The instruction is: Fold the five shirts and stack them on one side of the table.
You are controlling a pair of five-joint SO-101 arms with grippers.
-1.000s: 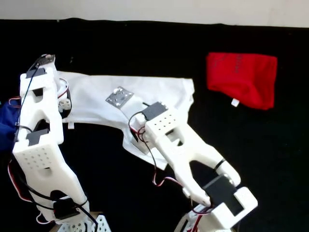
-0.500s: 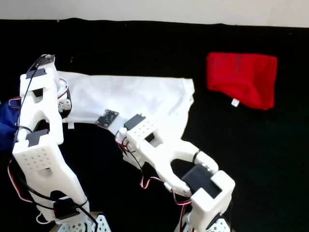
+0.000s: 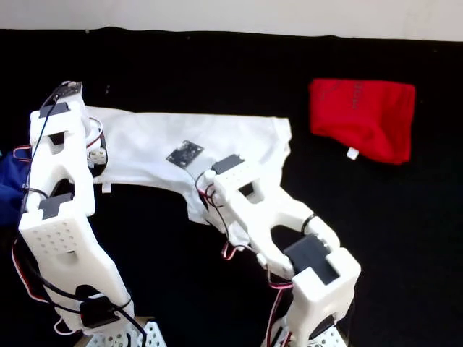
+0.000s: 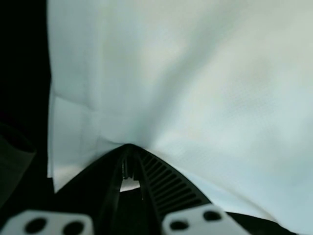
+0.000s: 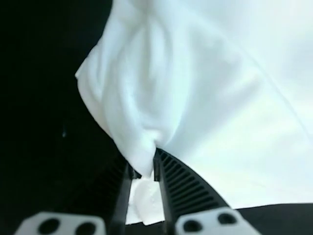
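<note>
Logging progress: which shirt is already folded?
The red shirt, a compact bundle lying by itself. The white shirt is only partly folded; the blue shirt is mostly hidden behind an arm.

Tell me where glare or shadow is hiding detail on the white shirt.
High view: the white shirt glares nearly flat, with few folds readable, against the black table. Left wrist view: even light, one faint crease shadow beside the left gripper. Right wrist view: soft shadows mark the bunched folds at the right gripper.
</note>
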